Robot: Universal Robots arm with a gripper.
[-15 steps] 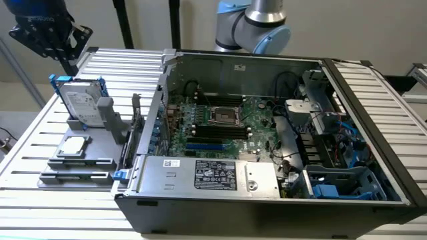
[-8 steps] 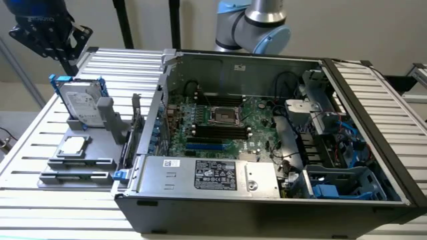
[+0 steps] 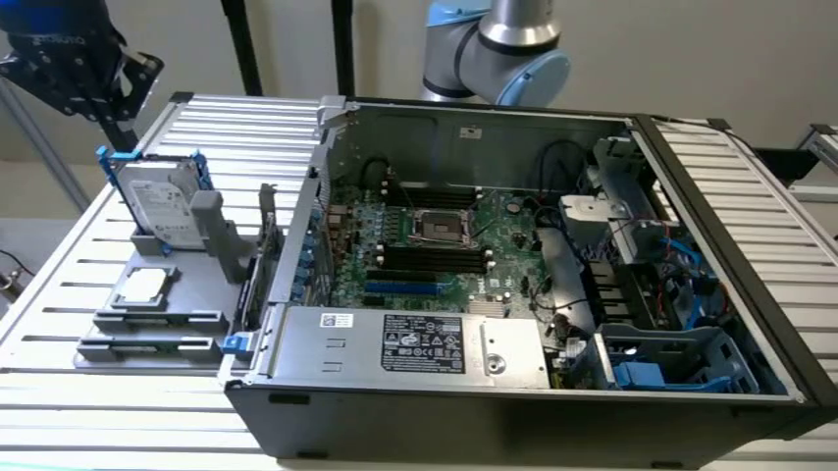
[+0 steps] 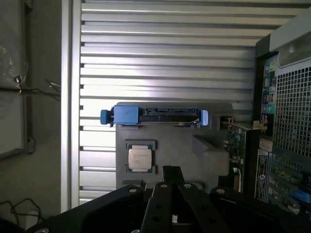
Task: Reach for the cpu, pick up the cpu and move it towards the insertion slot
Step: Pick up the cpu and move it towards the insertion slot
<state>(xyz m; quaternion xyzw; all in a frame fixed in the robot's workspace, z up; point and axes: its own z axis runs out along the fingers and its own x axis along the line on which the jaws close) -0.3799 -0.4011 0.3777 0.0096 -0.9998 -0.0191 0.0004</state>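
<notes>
While the claw (image 3: pixel 94 83) hung over the far corner of the slatted worktop (image 3: pixel 66 265) at the exterior view's left, the cpu (image 3: pixel 144 286) lay flat in a shallow recess of a grey fixture (image 3: pixel 157 320), well apart from the claw. The claw was closed, and nothing could be seen in its hold.

Open air stood above the cpu. An upright hard drive (image 3: pixel 163 201) in a blue frame rose just beside it at the fixture's far edge. The tall side wall of the open computer case (image 3: pixel 314 211) stood between the fixture and the motherboard. Inside the case the insertion slot (image 3: pixel 439 228) lay face up with free room above it, hemmed by black memory slots (image 3: pixel 426 257) on two sides.

The wrist view looked straight down on the cpu (image 4: pixel 140 158), its silver top squarely framed by the recess. There the hard drive (image 4: pixel 155 115) was seen edge-on, and the claw (image 4: pixel 171 173) was dark in the foreground. The exterior view gave the insertion slot and the arm (image 3: pixel 504 44) behind the case.
</notes>
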